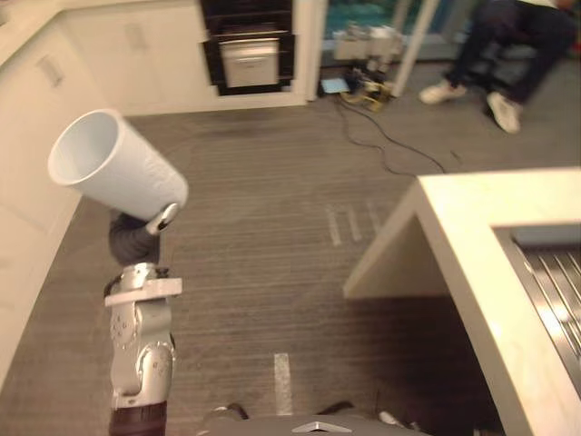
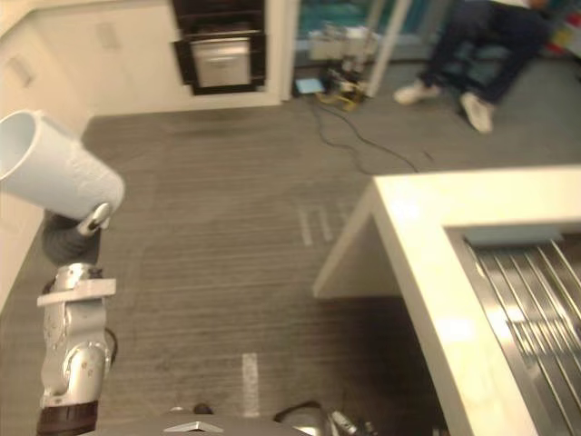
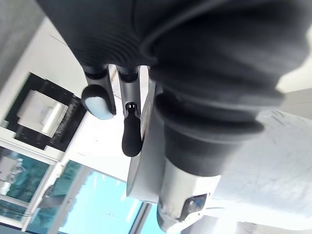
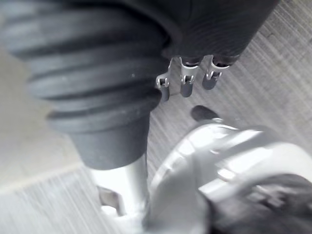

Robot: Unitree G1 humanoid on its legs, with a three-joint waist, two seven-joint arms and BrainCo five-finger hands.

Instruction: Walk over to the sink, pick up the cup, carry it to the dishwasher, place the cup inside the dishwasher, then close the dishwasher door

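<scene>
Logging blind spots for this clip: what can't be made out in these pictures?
Cup in the left hand: in the eye views, its own wall hides the inner bottom.
Sink: cut off by the eye views' right edge; contents unseen.
Person: the top edge cuts off everything above the legs.

Kitchen. Pale cabinet fronts (image 1: 136, 54) along far wall; black appliance (image 1: 250, 50) with steel front built into same wall. Pale countertop (image 1: 454, 227) at right, ribbed steel sink (image 1: 549, 282) set in it. Grey wood-grain floor (image 1: 272, 209) (tape marks (image 1: 282, 381), equipment cart (image 1: 363, 80) and seated person (image 1: 508, 36) suggest test setup).
</scene>
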